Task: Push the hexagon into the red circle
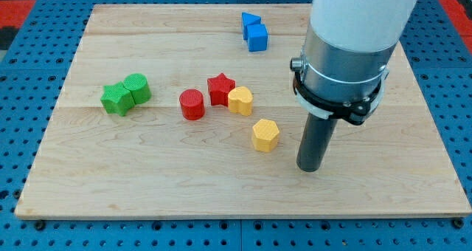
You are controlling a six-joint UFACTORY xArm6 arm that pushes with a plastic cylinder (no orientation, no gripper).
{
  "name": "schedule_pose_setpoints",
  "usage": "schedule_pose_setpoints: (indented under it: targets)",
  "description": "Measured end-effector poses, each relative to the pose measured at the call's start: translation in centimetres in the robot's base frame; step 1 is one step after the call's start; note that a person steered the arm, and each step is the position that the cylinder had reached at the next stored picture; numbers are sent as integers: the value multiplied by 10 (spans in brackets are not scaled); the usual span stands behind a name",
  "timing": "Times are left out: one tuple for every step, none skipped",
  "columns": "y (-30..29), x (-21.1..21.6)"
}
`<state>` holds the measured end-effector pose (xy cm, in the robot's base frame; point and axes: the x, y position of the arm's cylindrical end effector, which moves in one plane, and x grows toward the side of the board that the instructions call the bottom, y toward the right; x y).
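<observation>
The yellow hexagon point(265, 135) lies on the wooden board point(147, 184) right of centre. The red circle point(192, 104) stands up and to the left of it, with a gap between them. My tip point(310, 167) rests on the board just right of the hexagon and slightly lower in the view, a small gap apart from it. The arm's white and grey body rises above it at the view's top right.
A red star point(220, 88) touches a yellow heart-like block point(240, 100) between the circle and the hexagon's upper side. A green star point(115, 99) and green circle point(137, 88) sit at the left. A blue triangle point(250, 19) and blue cube point(257, 38) sit at the top.
</observation>
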<state>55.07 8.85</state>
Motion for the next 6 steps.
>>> schedule_pose_setpoints:
  targets:
    - [-40, -44]
    - [-80, -68]
    - [-82, -52]
    - [-88, -53]
    - [-109, -66]
    - [-127, -80]
